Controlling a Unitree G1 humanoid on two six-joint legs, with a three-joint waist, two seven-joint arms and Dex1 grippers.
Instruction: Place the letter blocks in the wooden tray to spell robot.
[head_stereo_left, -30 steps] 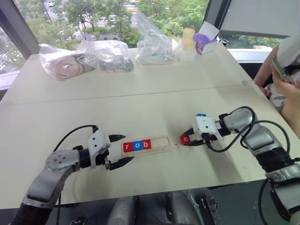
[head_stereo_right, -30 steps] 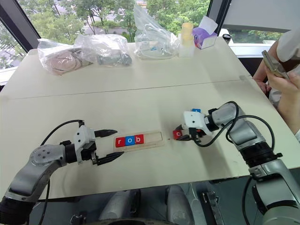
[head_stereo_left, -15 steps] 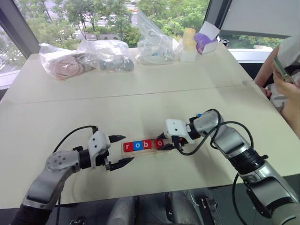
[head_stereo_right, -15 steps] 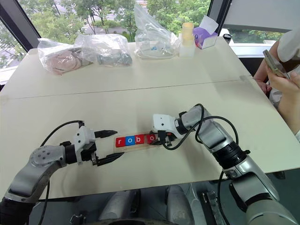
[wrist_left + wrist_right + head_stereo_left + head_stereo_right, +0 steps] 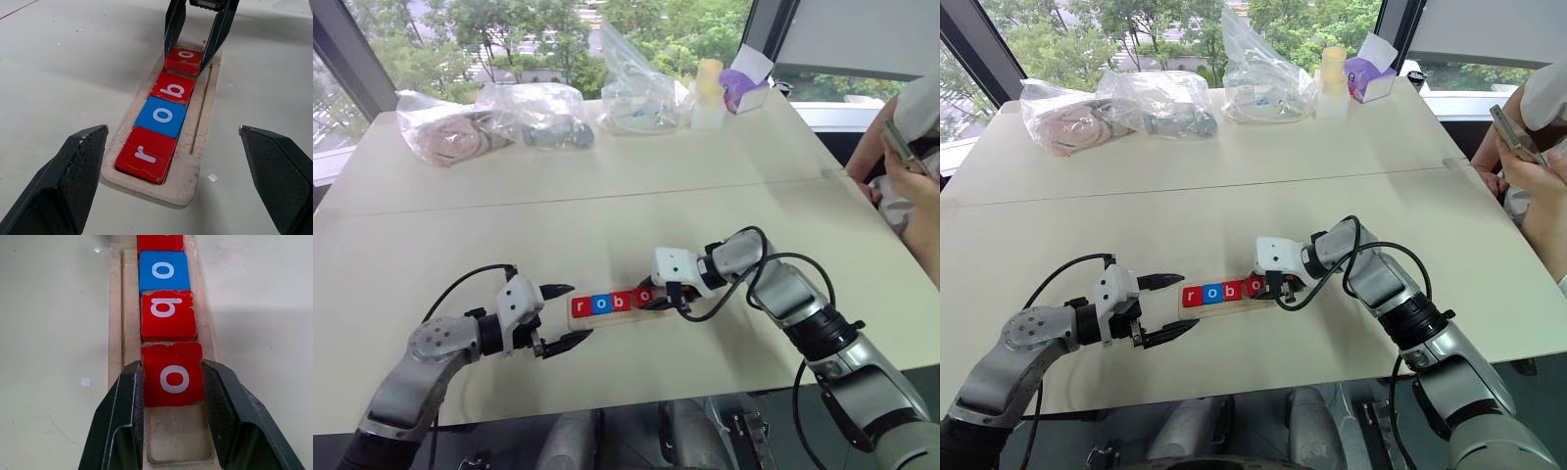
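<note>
Surface: pale cream table [image 5: 636,196] before windows onto green trees.

Long pale-wood tray [image 5: 200,142], near edge, holds red r, blue o, red b.

Right gripper [image 5: 172,382] pinches red o tile [image 5: 173,374] in the slot.

Left gripper [image 5: 563,315] spread wide, beside the tray's end.

Clear plastic bags' [image 5: 529,113] contents indistinct.
</note>
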